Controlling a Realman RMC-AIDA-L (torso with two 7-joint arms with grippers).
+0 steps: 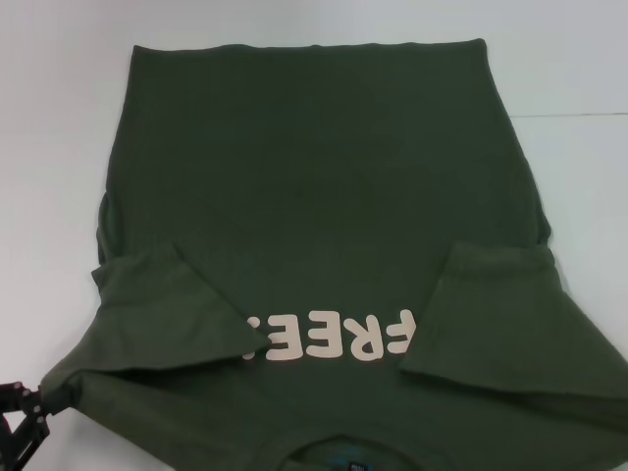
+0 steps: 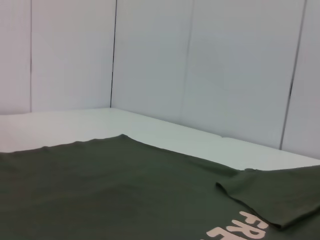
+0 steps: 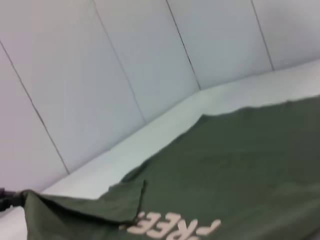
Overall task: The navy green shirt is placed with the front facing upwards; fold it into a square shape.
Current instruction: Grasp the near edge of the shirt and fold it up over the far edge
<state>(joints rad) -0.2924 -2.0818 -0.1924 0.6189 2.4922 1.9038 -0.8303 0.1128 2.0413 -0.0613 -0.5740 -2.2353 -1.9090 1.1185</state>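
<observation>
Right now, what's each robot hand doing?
Left tool: shut on the navy green shirt, pinching its near left shoulder corner.
Right tool: not in view, so it cannot be told.

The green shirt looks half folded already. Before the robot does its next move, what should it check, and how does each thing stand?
1. Front facing up: ok, the "FREE!" lettering shows on the navy green shirt.
2. Both sleeves folded inward: ok, the left sleeve and the right sleeve lie on the body.
3. Left gripper at the shirt's left shoulder corner: ok; it grips the cloth.
4. Right gripper in place: cannot tell, not in view.
5. Far hem flat and straight: ok.
6. Lettering uncovered: not ok, the left sleeve hides part of it.
</observation>
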